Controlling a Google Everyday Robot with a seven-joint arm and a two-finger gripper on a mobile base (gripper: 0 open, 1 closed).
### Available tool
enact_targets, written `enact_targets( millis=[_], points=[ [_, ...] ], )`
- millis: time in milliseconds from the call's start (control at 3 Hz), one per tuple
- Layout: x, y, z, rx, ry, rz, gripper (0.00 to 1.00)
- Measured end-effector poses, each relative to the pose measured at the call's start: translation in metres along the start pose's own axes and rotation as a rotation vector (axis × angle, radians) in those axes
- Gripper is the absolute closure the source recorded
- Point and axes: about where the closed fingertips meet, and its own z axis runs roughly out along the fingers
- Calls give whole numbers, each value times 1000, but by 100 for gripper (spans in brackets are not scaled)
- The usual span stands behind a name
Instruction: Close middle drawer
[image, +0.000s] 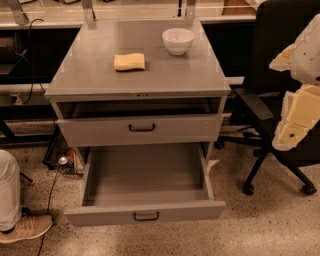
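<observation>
Left edge, 8 o'clock: someone's leg and sneaker (24, 227) on the floor near the drawer's left front corner, so watch that side. Middle drawer (145, 182) sits at 6 o'clock, pulled far out of the cabinet, tray empty, low front panel, black bar handle (146, 216) dead centre. Judgement: stiff sheet metal, empty so light, should run on slides. No grasp needed, just push flat on the front panel at or beside the handle. An off-centre push may rack it, and the painted face looks slick. Top drawer (100, 131) directly above, out a crack, taller front, overhangs the tray's back. Tabletop (85, 75) at 12 o'clock carries a yellow sponge (129, 62) and a white bowl (178, 40), both irrelevant. Floor in front of the panel looks open. Office chair (270, 60) at 3 o'clock, its casters near the right front corner. Pincer (292, 127) at 3 o'clock by the right edge, higher than the drawer and well apart from it; wide open.
</observation>
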Motion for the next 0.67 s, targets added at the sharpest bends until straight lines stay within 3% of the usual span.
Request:
enact_targets(
  millis=[333, 667],
  points=[
    [0, 0, 0, 0, 0, 0, 0],
    [7, 7, 23, -16, 17, 30, 0]
  ],
)
